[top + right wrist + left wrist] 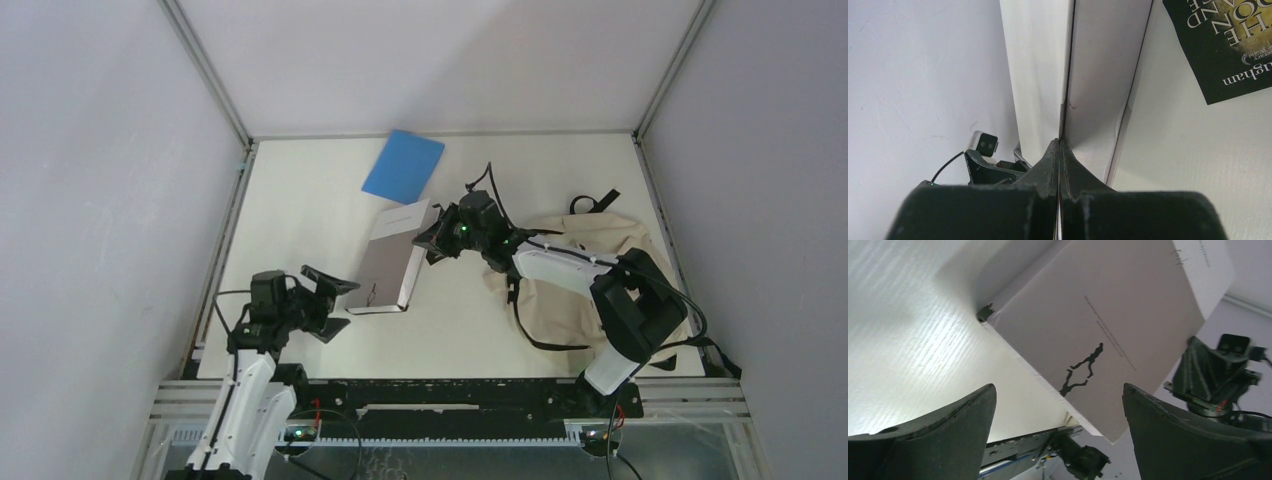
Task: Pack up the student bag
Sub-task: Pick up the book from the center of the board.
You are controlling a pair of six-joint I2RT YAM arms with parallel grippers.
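Grey flat book (393,262), edge clamped by right pincer (428,247); left pincer (337,304) spread apart.

Robotics lab test cell: flat white tabletop (300,250) boxed by 3 plain pale wall panels (100,150) on slim aluminium posts (205,70) beyond the left pincer (345,305), slotted metal mounting rail (480,388) behind it.

Legible only in fragments: "ugham" and "World" on black cover (1220,45); fine print on grey book (1108,335) too small.
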